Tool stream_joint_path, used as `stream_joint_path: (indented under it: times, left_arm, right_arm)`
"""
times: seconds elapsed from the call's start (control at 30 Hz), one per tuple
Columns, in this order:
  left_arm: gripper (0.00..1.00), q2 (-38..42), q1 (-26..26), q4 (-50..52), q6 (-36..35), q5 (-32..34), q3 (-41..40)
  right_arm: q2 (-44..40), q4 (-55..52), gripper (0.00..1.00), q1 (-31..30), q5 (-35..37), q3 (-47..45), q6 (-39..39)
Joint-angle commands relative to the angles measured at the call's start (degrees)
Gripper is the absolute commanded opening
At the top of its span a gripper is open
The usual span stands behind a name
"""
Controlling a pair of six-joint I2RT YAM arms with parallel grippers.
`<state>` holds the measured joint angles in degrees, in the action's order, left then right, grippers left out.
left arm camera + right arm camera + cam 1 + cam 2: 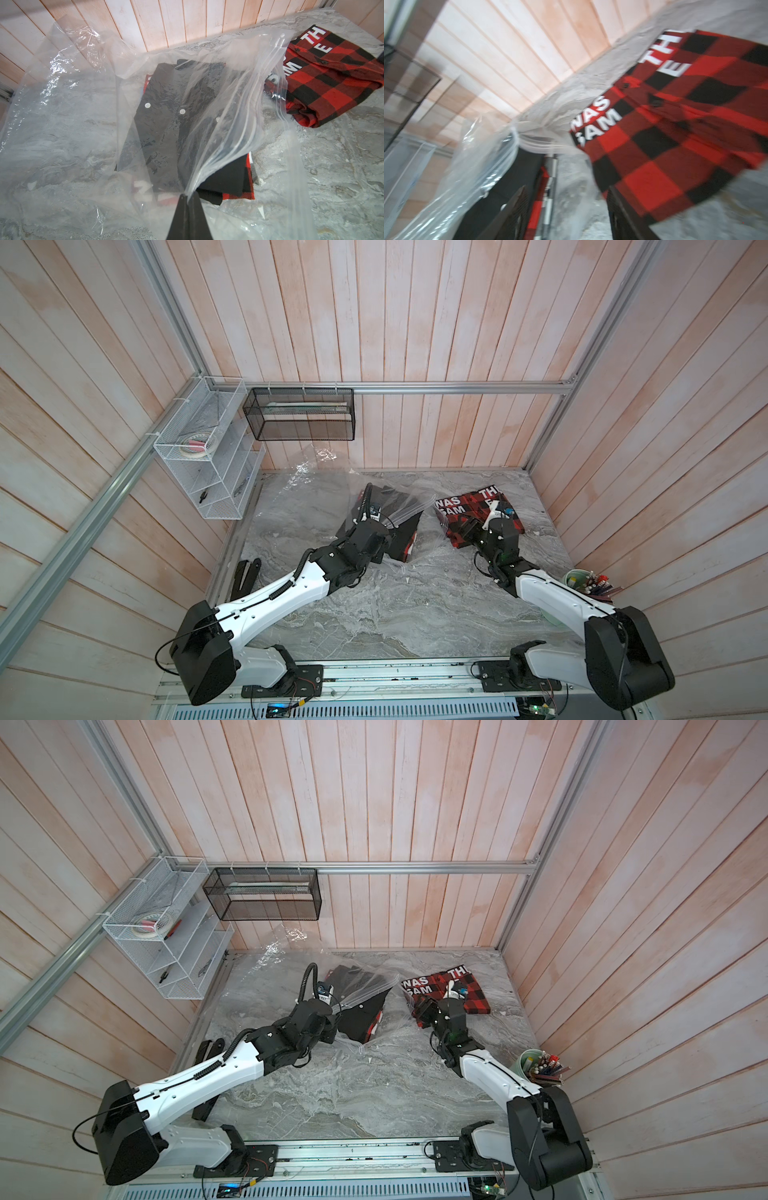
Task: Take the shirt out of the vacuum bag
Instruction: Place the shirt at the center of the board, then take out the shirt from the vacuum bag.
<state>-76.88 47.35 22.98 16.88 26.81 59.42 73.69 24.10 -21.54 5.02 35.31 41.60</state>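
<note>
Quick status on my rig. My left tool point(188, 195) is pinched shut on the top layer of the vacuum bag point(62, 124), right at its zip-seal strip point(278, 99), and it holds that flap up off the bench point(395, 605). My guess at the why: with the flap lifted the mouth gapes, so cloth can slide out without dragging on the crinkly plastic.

The red plaid shirt point(336, 83) with the white lettering lies on the bench outside the bag, just beside the open mouth. One corner of it shows through the plastic at the zip edge, so the two are close, maybe touching, I can't tell.

My right tool point(565, 188) has its jaws wide apart with nothing between them, tips aimed at the near edge of that shirt. In both top views its wrist hangs over the shirt's near corner. The right wrist view is smeared, so I can't say whether a finger touches the fabric.

Inside the bag, just past the left tool's tips, sits a folded black shirt point(166, 124) with white buttons, lying on something else in red plaid. I'd call it one shirt out, but the bag isn't empty.
</note>
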Motion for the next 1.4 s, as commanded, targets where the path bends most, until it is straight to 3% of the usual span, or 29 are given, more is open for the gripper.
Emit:
stream_joint_path:
  times: [0.0, 0.23, 0.6, 0.9, 1.37]
  left_arm:
    - [0.0, 1.9, -0.1, -1.1, 2.7, 0.1, -1.0]
    - [0.0, 3.0, 1.5, -2.5, 3.5, 1.0, -2.9]
    - [0.0, 2.0, 2.7, -3.9, 4.3, 1.3, -4.0]
    - [0.0, 1.7, 2.7, -3.9, 4.1, 1.8, -4.5]
    - [0.0, 1.5, 2.7, -3.7, 3.8, 2.3, -4.7]
  right_arm:
    - [4.7, 0.7, 0.63, -5.0, -2.0, 3.8, -0.9]
    - [18.3, 6.3, 0.63, -8.3, -10.3, 9.5, 3.6]
    - [31.5, 11.6, 0.62, -8.2, -15.6, 13.6, 7.2]
    - [36.5, 14.8, 0.58, -8.1, -17.9, 16.3, 9.2]
    - [32.3, 14.2, 0.56, -8.0, -18.5, 16.5, 8.6]
